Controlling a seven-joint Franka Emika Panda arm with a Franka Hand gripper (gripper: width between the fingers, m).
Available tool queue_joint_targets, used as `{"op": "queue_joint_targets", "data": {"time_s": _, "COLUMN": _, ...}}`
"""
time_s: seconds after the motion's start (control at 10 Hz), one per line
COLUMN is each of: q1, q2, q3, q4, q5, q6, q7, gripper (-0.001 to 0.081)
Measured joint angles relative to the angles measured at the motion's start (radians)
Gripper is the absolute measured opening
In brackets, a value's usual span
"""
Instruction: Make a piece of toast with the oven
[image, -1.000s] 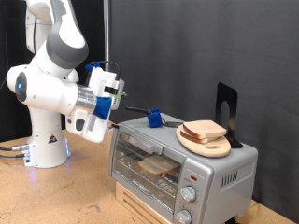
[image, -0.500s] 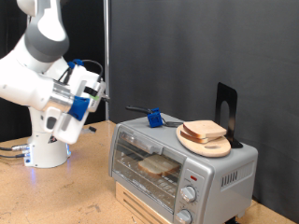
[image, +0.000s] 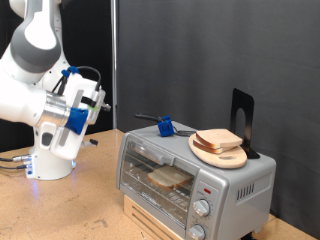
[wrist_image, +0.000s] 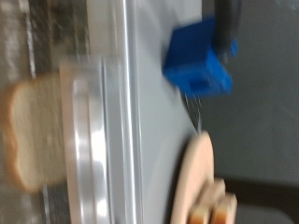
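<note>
Jaws: spread wide open. Nothing visibly between them.

Gripper (image: 97, 112) hangs in the air at the exterior view's left, off to the left of the oven (image: 195, 178), well apart from it, above the tabletop (image: 60, 210). Arm base (image: 55, 155) sits on the tabletop behind and below it.

Oven stands at the exterior view's lower right on a wooden block (image: 160, 222). Glass door is shut, bar handle along its top edge. One toast (image: 168, 177) lies on the wire rack inside, seen through the glass. Wrist view shows the same slice (wrist_image: 33, 131) behind the blurred door and handle.

On the oven roof: a round wooden plate (image: 218, 153) with more bread slices (image: 220, 139) stacked on it, towards the right end. Just left of the plate, a tool with a blue block (image: 163, 126) lies on the roof, its dark handle pointing left. A black stand (image: 241, 112) is upright behind the plate.

Wrist view also catches the blue block (wrist_image: 198, 58) and plate edge (wrist_image: 192, 182), all motion-blurred.
</note>
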Motion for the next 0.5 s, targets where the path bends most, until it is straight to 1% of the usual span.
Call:
{"op": "queue_joint_targets", "data": {"time_s": 0.1, "q1": 0.000, "q2": 0.046, "q3": 0.000, "q4": 0.032, "q5": 0.051, "q6": 0.003, "q7": -0.006, "gripper": 0.0800}}
{"op": "queue_joint_targets", "data": {"time_s": 0.3, "q1": 0.002, "q2": 0.135, "q3": 0.005, "q4": 0.114, "q5": 0.064, "q6": -0.019, "q7": 0.000, "gripper": 0.0800}}
{"op": "queue_joint_targets", "data": {"time_s": 0.5, "q1": 0.008, "q2": 0.210, "q3": 0.020, "q4": 0.182, "q5": 0.087, "q6": 0.009, "q7": 0.016, "gripper": 0.0800}}
